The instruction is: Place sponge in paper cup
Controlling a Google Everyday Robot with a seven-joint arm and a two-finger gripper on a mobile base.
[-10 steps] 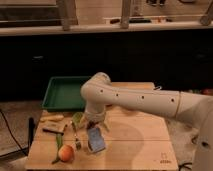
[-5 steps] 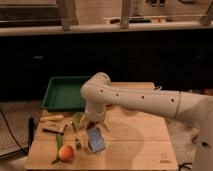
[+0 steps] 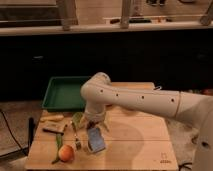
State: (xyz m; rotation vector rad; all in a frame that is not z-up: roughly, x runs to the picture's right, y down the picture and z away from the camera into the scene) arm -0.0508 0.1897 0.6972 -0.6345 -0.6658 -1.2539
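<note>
1. Camera view gives you the white arm reaching in from the right and bending down over the wooden counter.
2. You see the gripper low over the front left part of the counter, just above the sponge.
3. The fingers are open, but you cannot tell whether they are holding anything, since the wrist partly hides them.
4. Your sponge is a light-blue pad standing tilted, its upper end right under the gripper.
5. Your paper cup is barely visible as a pale shape around the sponge's lower end; whether the sponge sits inside it or only in front of it cannot be made out.
6. You have an orange fruit near the front left corner, with a green stem-like piece beside it.
7. You find a pale green rounded object just left of the gripper.
8. Your green tray lies at the back left of the counter, well apart from the sponge.
</note>
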